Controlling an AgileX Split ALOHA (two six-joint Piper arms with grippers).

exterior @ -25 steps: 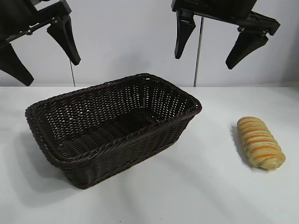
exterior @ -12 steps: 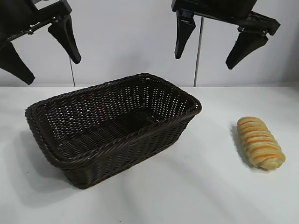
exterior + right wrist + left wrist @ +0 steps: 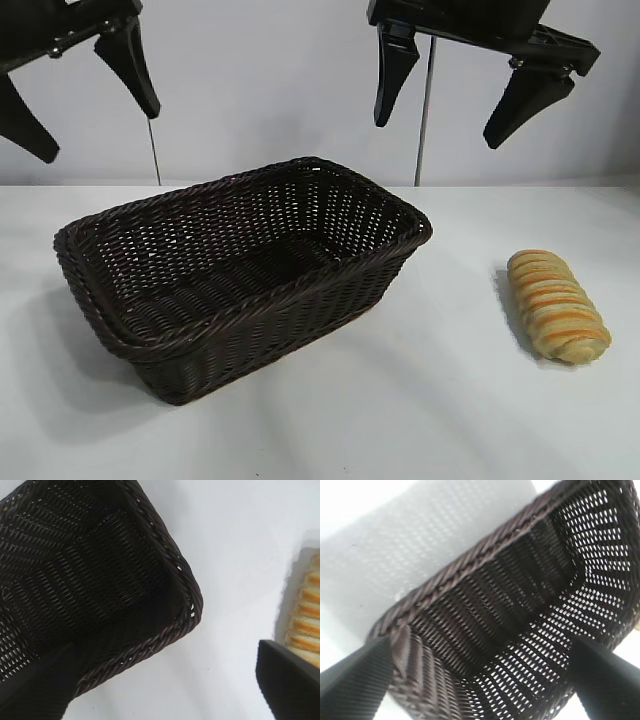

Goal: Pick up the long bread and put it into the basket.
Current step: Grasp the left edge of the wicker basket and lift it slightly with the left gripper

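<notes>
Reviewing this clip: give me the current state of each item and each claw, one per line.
long bread: lying on the table to the right of the basket, untouched.
basket: upright on the table, nothing inside.
left claw: open, raised above the basket's left end, holding nothing.
right claw: open, raised behind and above the gap between basket and bread, holding nothing.
</notes>
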